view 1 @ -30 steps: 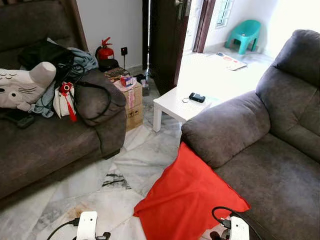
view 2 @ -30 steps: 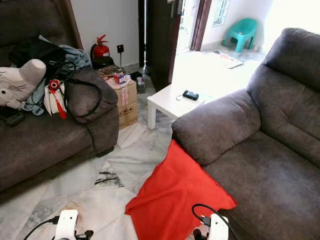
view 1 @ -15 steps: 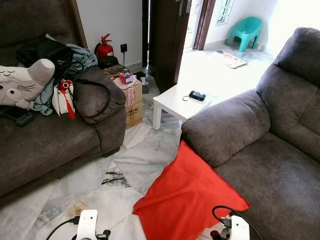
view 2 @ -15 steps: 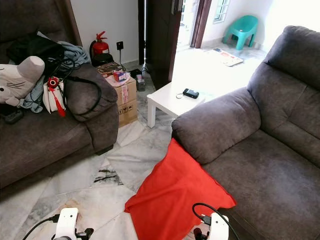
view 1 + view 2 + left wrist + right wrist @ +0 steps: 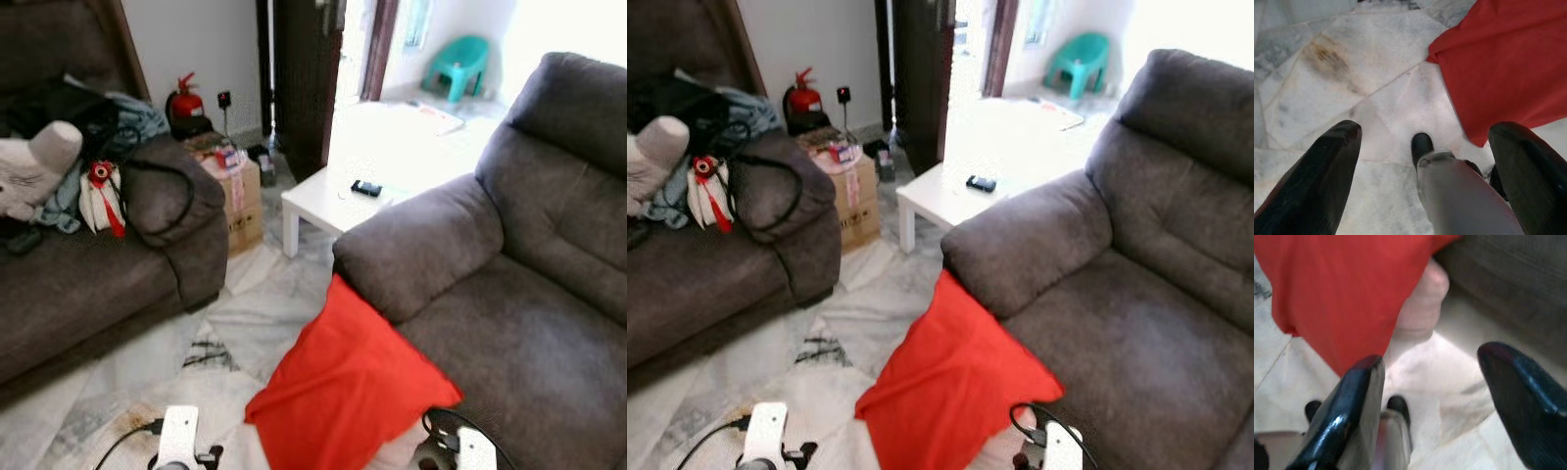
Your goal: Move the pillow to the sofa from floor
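the red pillow [image 5: 348, 382] lies on the floor [image 5: 147, 362], leaning against the grey sofa [image 5: 509, 323]. left pincer [image 5: 1425, 161] and right pincer [image 5: 1444, 396] hang open near the pillow.

The pale marble floor [image 5: 147, 357] runs between the two sofas, veined grey with a brownish stain near the front. A red pillow [image 5: 348, 387] lies on it, tilted up against the front of the grey sofa [image 5: 509, 323] on the right. Farther back a cardboard box [image 5: 240, 196] stands on the tiles beside the dark sofa [image 5: 88, 284], with a low white bench [image 5: 328, 201] next to it. A small dark device [image 5: 366, 188] rests on that bench.
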{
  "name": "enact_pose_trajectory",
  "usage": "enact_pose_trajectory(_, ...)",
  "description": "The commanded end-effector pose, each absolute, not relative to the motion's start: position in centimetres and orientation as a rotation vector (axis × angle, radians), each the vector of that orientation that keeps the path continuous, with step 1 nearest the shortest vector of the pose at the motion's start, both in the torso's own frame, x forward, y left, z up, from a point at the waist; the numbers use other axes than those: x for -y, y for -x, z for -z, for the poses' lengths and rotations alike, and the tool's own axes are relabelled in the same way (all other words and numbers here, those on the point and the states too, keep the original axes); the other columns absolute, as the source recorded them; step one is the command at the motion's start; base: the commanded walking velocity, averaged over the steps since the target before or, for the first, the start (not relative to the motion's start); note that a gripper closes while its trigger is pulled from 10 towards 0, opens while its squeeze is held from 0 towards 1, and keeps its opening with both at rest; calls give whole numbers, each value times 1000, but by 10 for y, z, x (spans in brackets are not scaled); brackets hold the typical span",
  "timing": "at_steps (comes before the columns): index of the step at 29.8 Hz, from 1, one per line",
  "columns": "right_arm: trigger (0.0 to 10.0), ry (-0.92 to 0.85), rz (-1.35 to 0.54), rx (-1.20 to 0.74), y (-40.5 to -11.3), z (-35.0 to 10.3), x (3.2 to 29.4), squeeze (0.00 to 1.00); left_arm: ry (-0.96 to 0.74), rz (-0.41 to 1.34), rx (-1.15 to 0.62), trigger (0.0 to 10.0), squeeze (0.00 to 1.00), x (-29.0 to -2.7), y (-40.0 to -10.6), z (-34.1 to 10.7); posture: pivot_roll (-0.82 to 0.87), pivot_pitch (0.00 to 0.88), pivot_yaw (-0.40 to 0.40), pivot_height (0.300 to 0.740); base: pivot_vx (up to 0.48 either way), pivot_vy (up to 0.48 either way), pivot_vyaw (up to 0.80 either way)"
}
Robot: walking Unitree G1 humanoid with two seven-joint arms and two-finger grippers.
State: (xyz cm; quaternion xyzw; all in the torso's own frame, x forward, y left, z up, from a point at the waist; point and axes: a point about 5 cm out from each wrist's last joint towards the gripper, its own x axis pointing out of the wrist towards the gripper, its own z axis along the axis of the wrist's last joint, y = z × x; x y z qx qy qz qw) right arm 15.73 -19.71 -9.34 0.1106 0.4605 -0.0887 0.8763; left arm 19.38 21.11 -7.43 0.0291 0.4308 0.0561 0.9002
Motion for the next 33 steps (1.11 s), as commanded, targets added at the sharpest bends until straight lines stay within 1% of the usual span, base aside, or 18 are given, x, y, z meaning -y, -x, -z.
enact_pose_trajectory(1,10000,-231,185,-948,-161,92,197,0,-54,-127,-906,10000,0,-211,-191,76,-38,0,-77,740,0,0,0)
enact_pose_trajectory(6,10000,-232,186,-946,-161,92,197,0,-61,-124,-888,10000,0,-210,-194,74,-38,0,-77,740,0,0,0)
enact_pose_trajectory(9,10000,-233,184,-934,-162,91,197,0,-65,-123,-851,10000,0,-210,-201,70,-37,0,-77,740,0,0,0)
enact_pose_trajectory(11,10000,-241,177,-892,-165,89,198,0,-78,-134,-766,10000,0,-211,-216,60,-29,0,-76,740,0,0,0)
enact_pose_trajectory(13,10000,-242,180,-873,-167,88,198,0,-92,-133,-721,10000,0,-212,-224,54,-31,0,-74,740,0,0,0)
enact_pose_trajectory(14,10000,-248,187,-847,-168,86,198,0,-107,-133,-662,10000,0,-212,-233,46,-31,0,-74,740,0,0,0)
enact_pose_trajectory(16,10000,-257,191,-830,-169,85,198,0,-109,-136,-627,10000,0,-213,-239,41,-32,0,-69,740,0,0,0)
enact_pose_trajectory(18,10000,-278,188,-751,-174,81,198,0,-157,-106,-409,10000,0,-206,-271,9,-32,0,-63,740,0,0,0)
enact_pose_trajectory(21,10000,-274,185,-733,-175,80,198,0,-168,-98,-322,10000,0,-202,-282,-5,-30,0,-59,740,0,0,0)
enact_pose_trajectory(22,10000,-255,169,-591,-203,61,203,0,-168,-104,-270,10000,0,-201,-289,-14,-30,0,-59,740,0,0,0)
enact_pose_trajectory(23,10000,-219,145,-376,-241,28,207,0,-175,-110,-185,10000,0,-198,-298,-29,-28,0,-53,740,0,0,0)
enact_pose_trajectory(24,10000,-206,144,-249,-257,8,210,0,-216,-102,-100,10000,0,-196,-305,-44,-29,0,-51,740,0,0,0)
enact_pose_trajectory(25,10000,-211,153,-191,-262,-1,212,0,-221,-109,-50,10000,0,-196,-309,-54,-30,0,-50,740,0,0,0)
enact_pose_trajectory(28,10000,-191,147,-141,-266,-9,213,0,-192,-128,-12,10000,0,-197,-311,-62,-30,0,-48,740,0,0,0)
enact_pose_trajectory(32,10000,-179,147,9,-274,-34,211,0,-195,-71,83,10000,0,-186,-313,-78,-31,0,-43,740,0,0,0)
enact_pose_trajectory(33,10000,-179,148,15,-274,-35,211,0,-191,-69,90,10000,0,-186,-313,-79,-31,0,-43,740,0,0,0)
